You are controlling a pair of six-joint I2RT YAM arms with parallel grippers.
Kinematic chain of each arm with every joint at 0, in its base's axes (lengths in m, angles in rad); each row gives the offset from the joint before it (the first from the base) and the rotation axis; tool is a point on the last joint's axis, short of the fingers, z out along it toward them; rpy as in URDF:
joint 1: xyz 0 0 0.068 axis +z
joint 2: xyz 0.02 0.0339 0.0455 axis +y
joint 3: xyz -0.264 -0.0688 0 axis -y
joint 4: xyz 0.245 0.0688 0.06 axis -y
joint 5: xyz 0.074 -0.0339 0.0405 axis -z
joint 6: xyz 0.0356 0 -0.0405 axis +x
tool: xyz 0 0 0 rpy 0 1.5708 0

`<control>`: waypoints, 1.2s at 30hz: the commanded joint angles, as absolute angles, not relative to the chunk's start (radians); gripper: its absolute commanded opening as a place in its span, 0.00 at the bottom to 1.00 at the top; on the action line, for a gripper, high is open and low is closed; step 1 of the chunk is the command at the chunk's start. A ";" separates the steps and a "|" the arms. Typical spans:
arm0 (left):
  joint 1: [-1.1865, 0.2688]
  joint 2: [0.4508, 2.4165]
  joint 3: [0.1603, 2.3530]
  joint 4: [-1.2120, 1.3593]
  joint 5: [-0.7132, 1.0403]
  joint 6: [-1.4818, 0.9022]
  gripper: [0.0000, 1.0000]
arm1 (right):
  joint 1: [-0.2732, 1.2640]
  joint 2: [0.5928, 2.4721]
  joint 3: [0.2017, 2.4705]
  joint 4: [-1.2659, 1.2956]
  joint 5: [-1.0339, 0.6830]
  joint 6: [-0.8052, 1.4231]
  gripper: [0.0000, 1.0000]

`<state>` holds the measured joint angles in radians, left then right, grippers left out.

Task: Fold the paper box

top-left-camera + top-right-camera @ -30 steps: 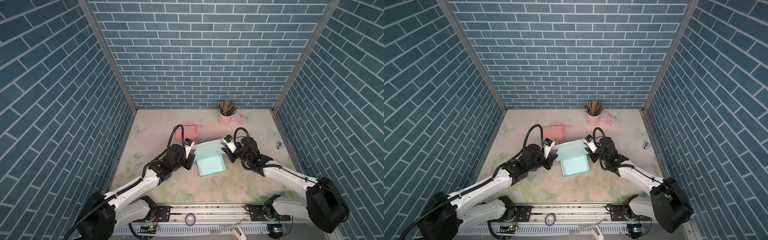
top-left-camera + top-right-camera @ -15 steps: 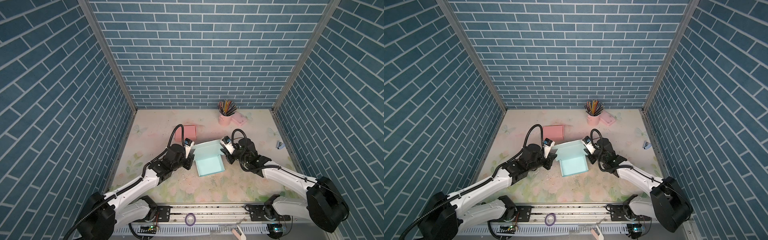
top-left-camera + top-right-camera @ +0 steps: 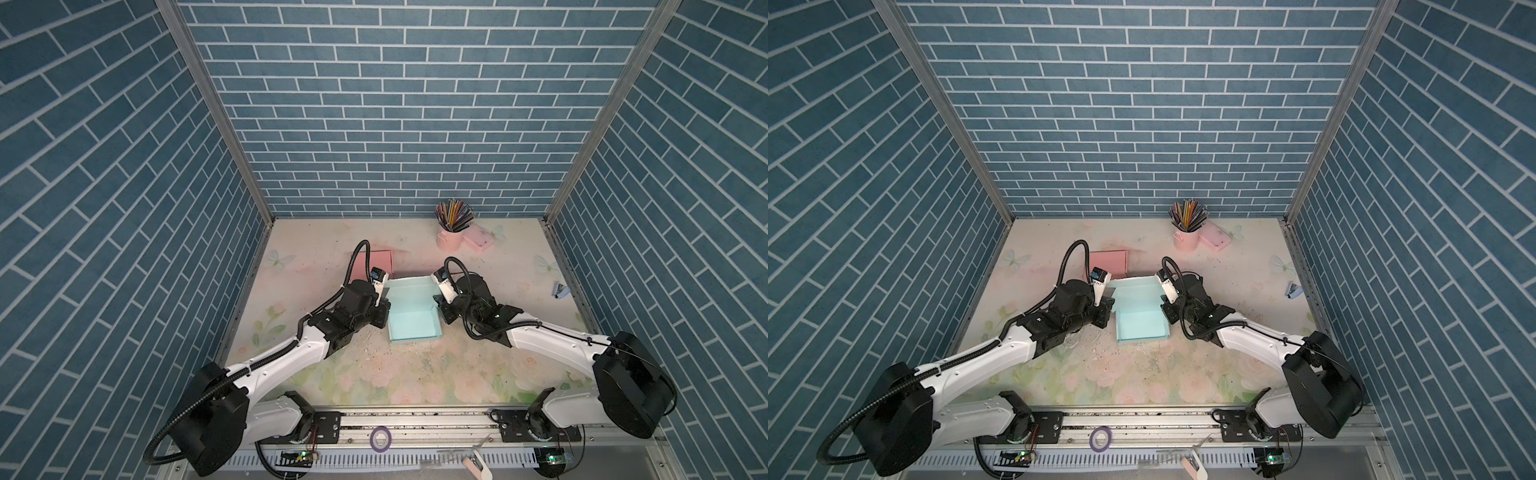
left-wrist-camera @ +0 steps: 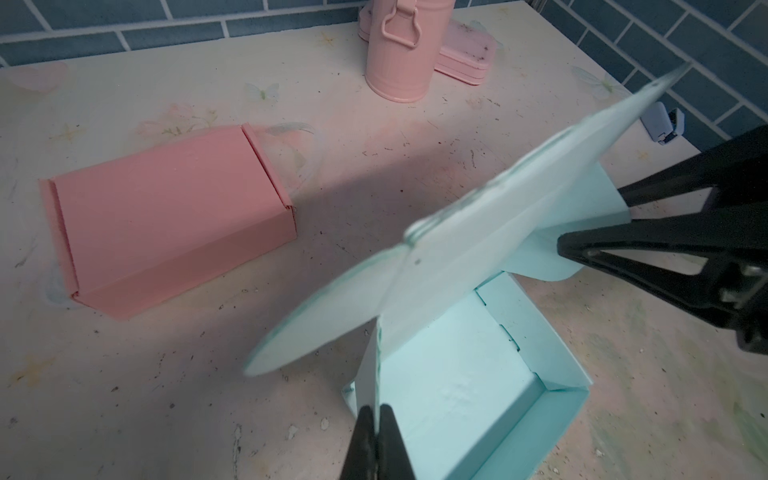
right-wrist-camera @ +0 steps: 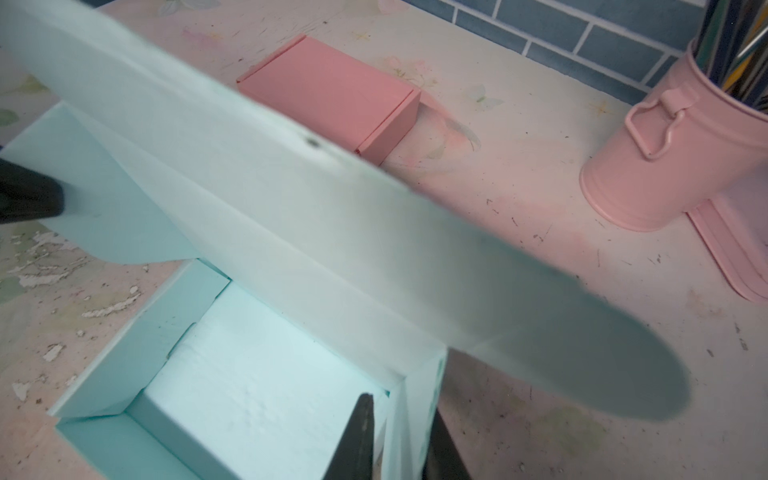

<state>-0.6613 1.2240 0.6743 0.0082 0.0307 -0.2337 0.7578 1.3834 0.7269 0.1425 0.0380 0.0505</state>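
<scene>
- Presently, the left gripper (image 4: 378, 444) has its jaws closed tight on the left side flap of the paper box's lid. It holds nothing else.
- Right gripper (image 5: 399, 440): jaws a little apart, astride the lid's right side flap, one finger inside it and one outside. Whether the pads press the flap cannot be told.
- Paper box: mid-table between the two grippers, base flat on the table (image 3: 415, 374), walls standing, cavity empty.
- Lid (image 3: 409, 284): raised at the far side and leaving the cavity uncovered, with its rounded side ears splayed left and right. Not closed.
- Risk: both grippers are at the lid's side flaps. Brought down now, it would likely bring the fingers down with it.
- Risk: the left pinch is on thin card. A sideways or upward pull could crease or tear the flap, or unfold it.
- Risk: if the right hold is loose, the box may pivot about the left grip when the lid is pushed.
- Risk: the splayed ears may ride outside the walls instead of tucking in.
- Pink box (image 3: 372, 264): just beyond the lid, far left. A shove away from the rail could knock the two together.
</scene>
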 commanded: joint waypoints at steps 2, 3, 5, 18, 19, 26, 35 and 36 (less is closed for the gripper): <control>-0.675 1.261 0.746 0.117 0.014 -0.252 0.00 | 0.776 1.403 0.775 0.155 0.121 0.148 0.21; -0.679 1.273 0.751 0.126 0.008 -0.252 0.00 | 0.775 1.413 0.787 0.151 0.134 0.150 0.21; -0.685 1.295 0.758 0.153 -0.003 -0.252 0.00 | 0.775 1.437 0.811 0.140 0.147 0.152 0.21; -0.724 1.464 0.780 0.378 -0.118 -0.295 0.00 | 0.778 1.515 0.827 0.221 0.223 0.195 0.22; -0.732 1.468 0.770 0.394 -0.126 -0.293 0.00 | 0.778 1.518 0.819 0.235 0.219 0.204 0.22; -0.774 1.499 0.677 0.546 -0.184 -0.276 0.00 | 0.779 1.522 0.792 0.266 0.215 0.232 0.24; -0.816 1.558 0.634 0.639 -0.275 -0.274 0.00 | 0.780 1.506 0.759 0.284 0.208 0.259 0.28; -0.820 1.562 0.630 0.651 -0.285 -0.274 0.00 | 0.781 1.505 0.754 0.286 0.206 0.262 0.29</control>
<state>-0.7895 1.5467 0.6392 0.5430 -0.2928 -0.2726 0.7589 1.5108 0.7609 0.2317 0.2665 0.2146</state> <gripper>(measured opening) 0.050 0.284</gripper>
